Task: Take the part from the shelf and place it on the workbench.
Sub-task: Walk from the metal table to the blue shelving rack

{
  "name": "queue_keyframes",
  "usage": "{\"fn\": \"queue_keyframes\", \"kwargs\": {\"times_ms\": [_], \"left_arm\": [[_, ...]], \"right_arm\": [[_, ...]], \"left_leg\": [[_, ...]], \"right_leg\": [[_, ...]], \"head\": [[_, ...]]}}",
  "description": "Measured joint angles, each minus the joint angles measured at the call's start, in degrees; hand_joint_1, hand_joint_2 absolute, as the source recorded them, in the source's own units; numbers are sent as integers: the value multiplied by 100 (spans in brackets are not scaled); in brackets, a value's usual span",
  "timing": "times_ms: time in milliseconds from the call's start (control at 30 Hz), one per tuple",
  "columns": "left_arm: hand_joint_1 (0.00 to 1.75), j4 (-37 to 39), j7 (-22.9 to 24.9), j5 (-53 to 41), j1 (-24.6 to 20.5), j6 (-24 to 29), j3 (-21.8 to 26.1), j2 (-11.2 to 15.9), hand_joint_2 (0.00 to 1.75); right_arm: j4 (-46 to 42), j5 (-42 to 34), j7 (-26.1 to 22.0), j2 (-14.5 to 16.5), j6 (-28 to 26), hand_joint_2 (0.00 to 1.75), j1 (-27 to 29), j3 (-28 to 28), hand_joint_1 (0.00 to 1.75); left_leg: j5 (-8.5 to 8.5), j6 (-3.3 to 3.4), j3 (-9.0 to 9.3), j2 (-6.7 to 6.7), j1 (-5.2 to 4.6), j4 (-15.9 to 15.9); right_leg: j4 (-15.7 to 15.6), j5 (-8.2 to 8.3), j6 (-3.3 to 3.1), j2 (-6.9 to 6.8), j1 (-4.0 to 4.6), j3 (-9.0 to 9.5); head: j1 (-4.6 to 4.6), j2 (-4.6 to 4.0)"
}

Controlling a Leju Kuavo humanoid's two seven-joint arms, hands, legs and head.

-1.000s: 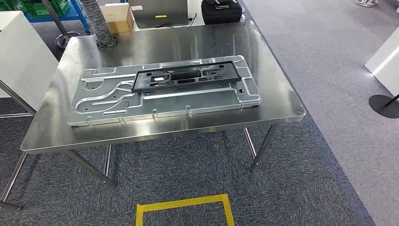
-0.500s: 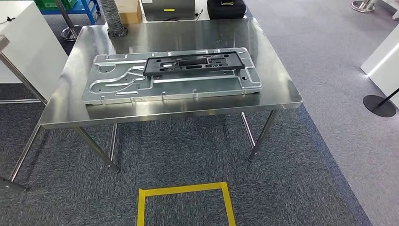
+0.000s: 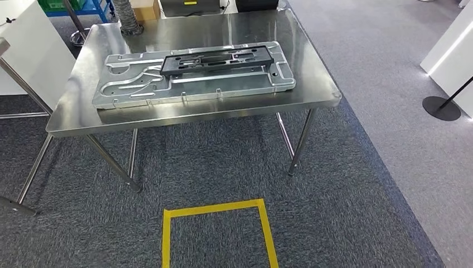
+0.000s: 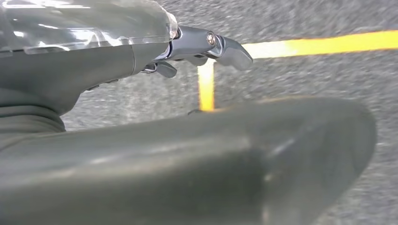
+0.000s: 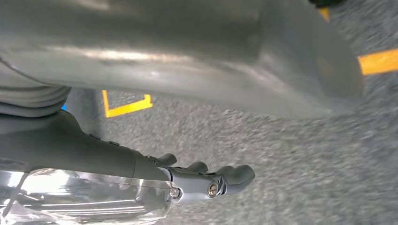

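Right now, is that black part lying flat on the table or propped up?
Flat. The black plastic frame lies flush on the large stamped metal plate, which rests flat on the steel workbench.

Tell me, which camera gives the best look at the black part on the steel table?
The head view: the black part lies whole and unobstructed on the grey metal plate. Both wrist views point at the carpet and yellow tape beside the robot's hands, away from the part.

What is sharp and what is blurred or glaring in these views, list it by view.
Head view: sharp throughout; the steel workbench shows soft glare, the black part on the metal plate is crisp. Left wrist view: the left hand is fairly sharp, the thick thumb is out of focus, the yellow tape smeared. Right wrist view: carpet blurred, thumb soft, clear cover glinting.
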Motion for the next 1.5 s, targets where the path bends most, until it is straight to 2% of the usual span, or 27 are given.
{"fn": "queue_keyframes", "kwargs": {"times_ms": [67, 100, 133, 167, 233, 300, 333, 400, 433, 500, 567, 600, 633, 667, 733, 800, 833, 900, 967, 1067, 1100, 1167, 1233, 1300, 1333, 1433, 1500], "left_arm": [[0, 0, 6, -20, 7, 2, -19, 0, 0], [0, 0, 13, -24, 6, 4, -26, 0, 0], [0, 0, 22, -27, 5, 4, -31, 0, 0], [0, 0, 32, -37, 1, 2, -36, 1, 0], [0, 0, 48, -60, -24, -7, -52, 2, 0], [0, 0, 65, -81, -55, -14, -68, 1, 0], [0, 0, 73, -86, -59, -15, -72, 1, 0], [0, 0, 79, -96, -45, -14, -73, -1, 0], [0, 0, 80, -101, -39, -11, -73, -2, 0], [0, 0, 78, -113, -38, -7, -74, -7, 0], [0, 0, 74, -116, -30, -9, -75, -10, 0], [0, 0, 73, -115, -27, -11, -75, -12, 0], [0, 0, 73, -114, -25, -14, -75, -12, 0], [0, 0, 73, -113, -25, -17, -75, -12, 0], [0, 0, 74, -108, -31, -23, -75, -17, 0], [0, 0, 77, -95, -38, -26, -74, -31, 0], [0, 0, 78, -89, -41, -24, -74, -37, 0], [0, 0, 78, -84, -41, -18, -74, -40, 0], [0, 0, 79, -84, -32, -12, -74, -39, 0], [0, 0, 95, -84, -17, 4, -73, -38, 0], [0, 0, 113, -84, -16, 18, -73, -38, 0], [0, 0, 160, -79, -14, 52, -73, -38, 0], [0, 0, 193, -72, -15, 84, -73, -38, 0], [0, 0, 215, -69, -25, 106, -73, -37, 0], [0, 0, 228, -69, -29, 113, -73, -36, 0], [0, 0, 272, -69, -17, 125, -72, -37, 0], [0, 0, 305, -71, -12, 134, -71, -38, 0]], "right_arm": [[0, 47, 21, 3, 15, 0, 9, 0, 0], [1, 64, 29, 7, 29, 0, 13, 1, 0], [2, 81, 32, 15, 43, 0, 13, 3, 0], [3, 102, 35, 24, 55, 0, 13, 7, 0], [5, 138, 42, 43, 64, 0, 8, 23, 0], [7, 155, 46, 54, 67, 0, 3, 44, 0], [7, 160, 47, 57, 67, 0, 2, 54, 0], [7, 169, 47, 60, 68, 0, 15, 67, 0], [8, 178, 47, 61, 68, 0, 22, 72, 0], [12, 204, 50, 66, 70, 0, 34, 80, 0], [17, 228, 59, 75, 72, 0, 37, 83, 0], [19, 234, 67, 79, 72, 0, 37, 83, 0], [20, 237, 76, 80, 72, 0, 36, 83, 0], [20, 239, 83, 80, 70, 0, 34, 84, 0], [16, 243, 66, 74, 67, 0, 21, 85, 0], [12, 243, 14, 63, 72, 0, -6, 86, 0], [10, 243, -9, 59, 76, 0, -16, 86, 0], [13, 242, -28, 60, 81, 0, -22, 87, 0], [15, 241, -32, 60, 84, 0, -27, 89, 0], [16, 251, -38, 58, 86, 0, -24, 90, 0], [16, 259, -43, 58, 90, 0, -21, 90, 0], [18, 276, -54, 62, 99, 0, -17, 91, 0], [19, 280, -68, 67, 101, 0, -16, 92, 0], [20, 280, -88, 70, 100, 0, -15, 92, 0], [20, 280, -100, 71, 99, 0, -14, 92, 0], [20, 271, -126, 72, 98, 0, -6, 92, 0], [22, 262, -128, 76, 106, 0, 5, 92, 0]], "left_leg": [[-435, -28, -141, -4, 7, 722], [-450, -35, -131, -4, 8, 949], [-331, -35, -28, -4, 9, 985], [-153, -30, 170, -4, 9, 827], [20, -3, 803, -7, 5, 36], [-118, 75, 1262, -16, -13, -685], [-176, 125, 1335, -18, -29, -846], [-110, 246, 1264, -5, -40, -872], [-46, 304, 1207, 6, -42, -871], [103, 387, 1046, 23, -40, -874], [251, 415, 851, 25, -64, -863], [323, 417, 754, 27, -79, -853], [390, 415, 657, 29, -93, -839], [453, 410, 563, 31, -105, -821], [566, 394, 404, 26, -128, -784], [671, 357, 308, 30, -146, -756], [723, 330, 283, 37, -145, -753], [804, 270, 247, 44, -130, -755], [547, 204, 148, 14, -115, -556], [-281, 106, -123, -12, -57, 433], [-361, 78, -162, -11, -37, 744], [-80, 32, -26, -11, 0, 923], [217, 3, 460, -11, 36, 385], [46, 40, 1006, -22, 35, -425], [-85, 83, 1151, -26, 25, -682], [-114, 253, 1153, -11, 4, -822], [-33, 335, 1088, 8, 9, -831]], "right_leg": [[19, 138, -7, -4, 17, -189], [36, 204, -2, -6, 22, -288], [58, 268, 8, -7, 25, -390], [85, 328, 23, -6, 25, -490], [159, 436, 71, 1, 31, -661], [220, 532, 139, 1, 47, -751], [225, 583, 177, 0, 52, -769], [219, 642, 255, 2, 32, -793], [287, 532, 289, 9, 18, -830], [768, -22, 340, 26, -2, -984], [1550, -552, 370, 34, -4, -1152], [1836, -619, 371, 36, -2, -1166], [1947, -550, 360, 37, 4, -1094], [1838, -397, 331, 38, 16, -914], [1059, -193, 224, 44, 71, -252], [179, -282, 114, 42, 128, 364], [-54, -339, 77, 42, 150, 503], [-161, -282, 18, 32, 151, 473], [-188, -139, -55, 6, 125, 358], [-171, 63, -87, -10, 116, 78], [-153, 125, -77, -10, 113, -29], [-85, 241, -36, -11, 92, -256], [30, 322, 21, -11, 68, -467], [168, 370, 87, -8, 70, -609], [212, 395, 123, -8, 75, -645], [283, 413, 234, -3, 46, -695], [697, 96, 291, 12, 21, -862]], "head": [[-1, 0], [-2, 0], [-2, 0], [-2, 0], [-2, 0], [-2, 0], [-2, 0], [0, 0], [0, 0], [0, 0], [0, 0], [0, 0], [0, 0], [0, 0], [0, 0], [-1, 0], [-1, 0], [-1, 0], [-1, 0], [-1, 0], [0, 0], [0, 0], [-1, 0], [-1, 0], [-1, 0], [0, 0], [0, 0]]}}
